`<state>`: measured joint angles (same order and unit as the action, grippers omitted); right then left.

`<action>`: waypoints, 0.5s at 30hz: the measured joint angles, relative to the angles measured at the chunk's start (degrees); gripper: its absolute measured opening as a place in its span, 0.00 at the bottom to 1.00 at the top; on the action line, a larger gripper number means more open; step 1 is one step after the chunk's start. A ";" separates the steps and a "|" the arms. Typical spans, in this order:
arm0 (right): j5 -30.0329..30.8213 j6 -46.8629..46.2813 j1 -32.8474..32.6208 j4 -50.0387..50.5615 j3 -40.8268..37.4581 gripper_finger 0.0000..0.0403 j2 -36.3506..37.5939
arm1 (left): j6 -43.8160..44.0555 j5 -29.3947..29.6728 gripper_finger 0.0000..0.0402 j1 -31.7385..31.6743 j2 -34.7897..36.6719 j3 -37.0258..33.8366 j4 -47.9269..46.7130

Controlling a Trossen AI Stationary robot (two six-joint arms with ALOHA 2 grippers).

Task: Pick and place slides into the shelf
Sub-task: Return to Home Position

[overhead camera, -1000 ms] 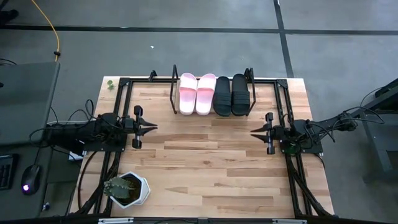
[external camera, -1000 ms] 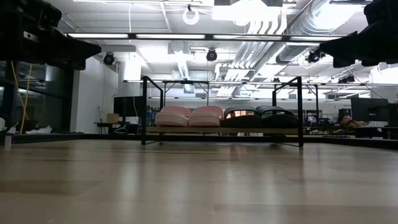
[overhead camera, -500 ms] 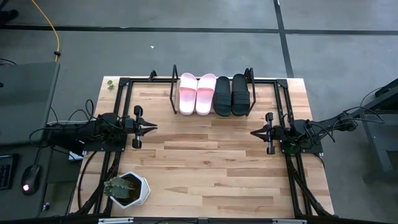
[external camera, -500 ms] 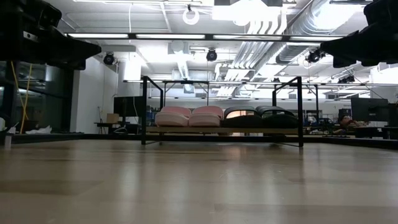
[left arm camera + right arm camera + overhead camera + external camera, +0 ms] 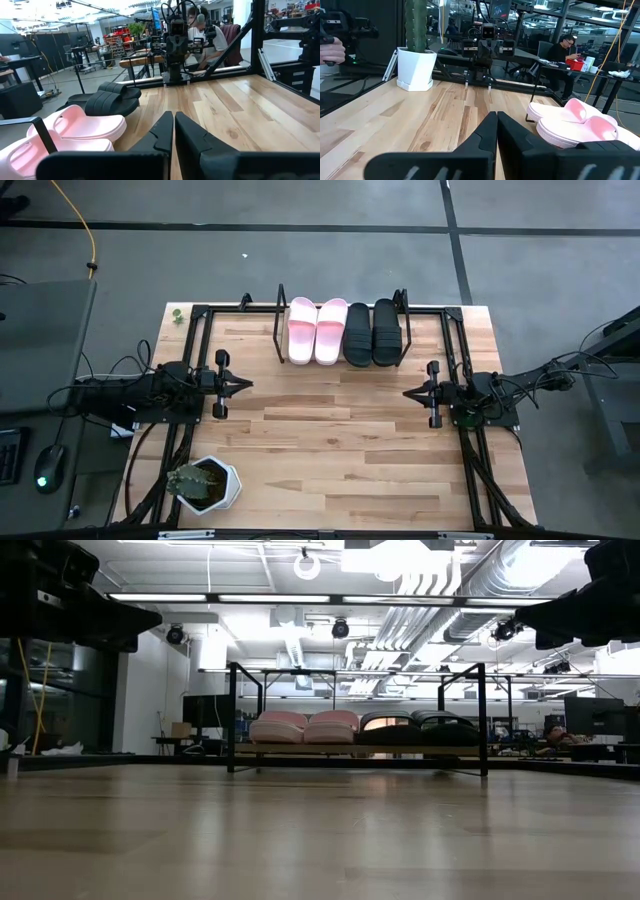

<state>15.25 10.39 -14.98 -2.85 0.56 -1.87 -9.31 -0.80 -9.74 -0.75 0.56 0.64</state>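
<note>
Wooden bench [image 5: 340,460] carried the shelf [image 5: 232,710] at its far edge. On it lay two pink slides [image 5: 317,330] on the left arm's side, two black slides [image 5: 372,332] beside them. Well apart, the left hand [image 5: 245,384] and right hand [image 5: 408,392] were both clenched empty.

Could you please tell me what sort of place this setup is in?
Most likely an open-plan robotics lab or workshop: exposed ceiling ducts run overhead, a person sits at a desk beyond the table, and the left gripper and right gripper hang idle near the table's sides.
</note>
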 joint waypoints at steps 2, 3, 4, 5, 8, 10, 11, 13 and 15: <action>0.00 0.02 0.00 0.00 0.00 0.00 0.00 | -0.01 0.00 0.02 0.00 0.00 0.00 0.00; 0.00 0.02 0.00 0.00 0.00 0.00 0.00 | -0.02 0.00 0.02 0.00 -0.04 0.00 0.00; 0.00 -0.01 0.00 0.00 0.00 0.00 0.00 | -0.07 0.00 0.02 0.00 -0.25 0.02 0.06; 0.00 -0.04 0.00 0.00 0.00 0.00 -0.03 | -0.10 0.07 0.02 0.00 -0.41 0.02 0.04; 0.02 -0.12 -0.01 0.01 0.00 0.00 -0.51 | -0.12 0.18 0.02 0.00 -1.41 0.02 0.08; 0.06 -0.80 0.00 0.02 0.00 0.00 -1.19 | -0.10 0.24 0.02 0.00 -2.34 0.02 0.07; 0.22 -1.21 -0.02 0.03 0.00 0.00 -1.55 | -0.14 0.24 0.02 0.00 -2.82 0.02 0.07; 1.05 -1.42 -0.02 -0.04 0.00 0.00 -2.48 | -0.65 0.32 0.02 0.00 -3.47 0.02 0.04; 1.97 -1.42 -0.02 -0.12 0.00 0.00 -3.25 | -0.80 0.37 0.02 0.00 -3.67 0.02 -0.03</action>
<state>17.22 8.97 -15.00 -2.97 0.56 -5.11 -10.11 -0.43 -9.74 -4.43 0.58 0.61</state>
